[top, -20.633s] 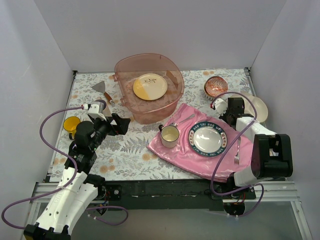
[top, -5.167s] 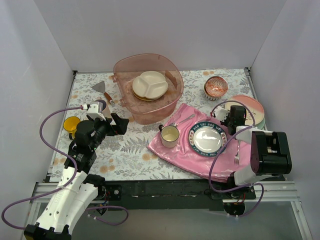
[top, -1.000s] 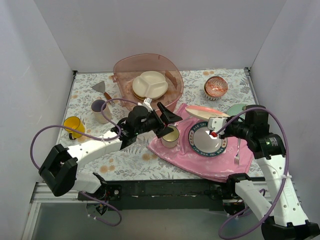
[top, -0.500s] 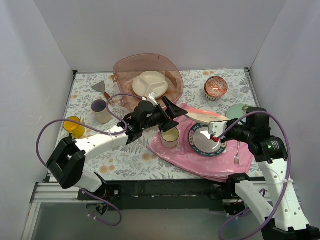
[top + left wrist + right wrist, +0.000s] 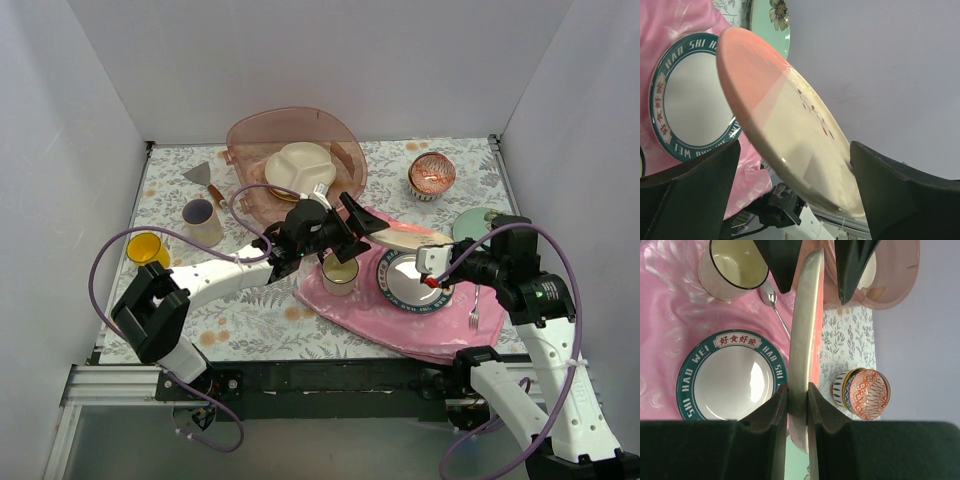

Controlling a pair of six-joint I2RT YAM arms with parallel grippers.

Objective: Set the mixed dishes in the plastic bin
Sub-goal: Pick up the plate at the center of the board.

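Peach plate (image 5: 807,315) pinched in right hand (image 5: 797,396), between left hand's (image 5: 795,187) fingers (image 5: 690,200).

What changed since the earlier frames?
The right hand took the peach plate off the mint-green plate and carried it left, above the pink cloth. The left hand swung right and, open, straddles the plate's free edge. The cream divided plate went into the bin. Yellow mug, red-patterned bowl, lettered plate unmoved.
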